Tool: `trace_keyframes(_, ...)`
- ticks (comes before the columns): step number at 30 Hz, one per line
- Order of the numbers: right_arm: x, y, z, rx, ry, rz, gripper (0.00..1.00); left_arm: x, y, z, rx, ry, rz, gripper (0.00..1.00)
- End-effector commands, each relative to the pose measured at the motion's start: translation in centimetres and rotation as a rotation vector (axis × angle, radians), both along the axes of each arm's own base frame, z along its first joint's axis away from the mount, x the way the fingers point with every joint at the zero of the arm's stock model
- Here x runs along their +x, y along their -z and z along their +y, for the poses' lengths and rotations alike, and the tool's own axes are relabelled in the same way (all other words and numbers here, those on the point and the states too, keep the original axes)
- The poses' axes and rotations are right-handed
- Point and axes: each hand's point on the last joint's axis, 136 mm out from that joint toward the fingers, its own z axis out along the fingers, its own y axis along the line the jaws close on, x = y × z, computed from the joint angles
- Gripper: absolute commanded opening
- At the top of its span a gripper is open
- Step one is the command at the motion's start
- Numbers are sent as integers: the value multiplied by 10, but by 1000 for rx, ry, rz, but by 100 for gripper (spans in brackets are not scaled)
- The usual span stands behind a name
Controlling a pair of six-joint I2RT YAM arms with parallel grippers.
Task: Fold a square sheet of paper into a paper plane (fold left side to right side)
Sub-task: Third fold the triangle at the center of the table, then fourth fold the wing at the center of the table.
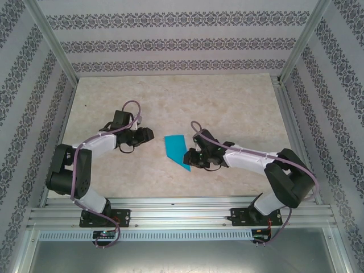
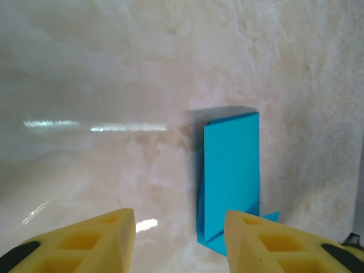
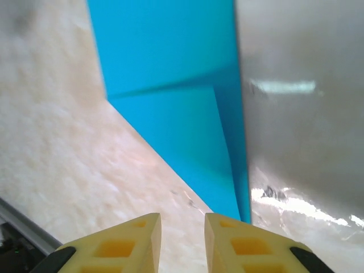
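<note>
The turquoise-blue sheet of paper lies flat on the table between the two arms, folded into a slim shape that tapers to a point at its near right end. Crease lines and layered flaps show on it in the left wrist view and the right wrist view. My left gripper stands a little to the paper's left, open, with bare table between its yellow fingers. My right gripper sits at the paper's pointed end, its jaws a small way apart and holding nothing.
The marbled beige tabletop is boxed in by patterned walls and aluminium posts. An aluminium rail carrying the arm bases runs along the near edge.
</note>
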Motion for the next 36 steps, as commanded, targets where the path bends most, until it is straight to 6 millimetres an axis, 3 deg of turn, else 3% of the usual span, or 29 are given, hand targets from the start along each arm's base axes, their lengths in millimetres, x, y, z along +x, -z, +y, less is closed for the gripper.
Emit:
trace_keyframes(1,20,-16,0,21,-61,-92,26,-16,-2,-15,-123,19,56,47)
trace_keyframes(7,38,1,21,41,-116,-68,21,-23,6,-28,-169,24,91,49)
trace_keyframes(15,50,35,13,-22,-95,-31,18,-23,11,-42,-171,48,111,50)
trace_keyframes(36,50,48,3,-63,-95,-3,18,-21,22,-76,-132,117,144,50)
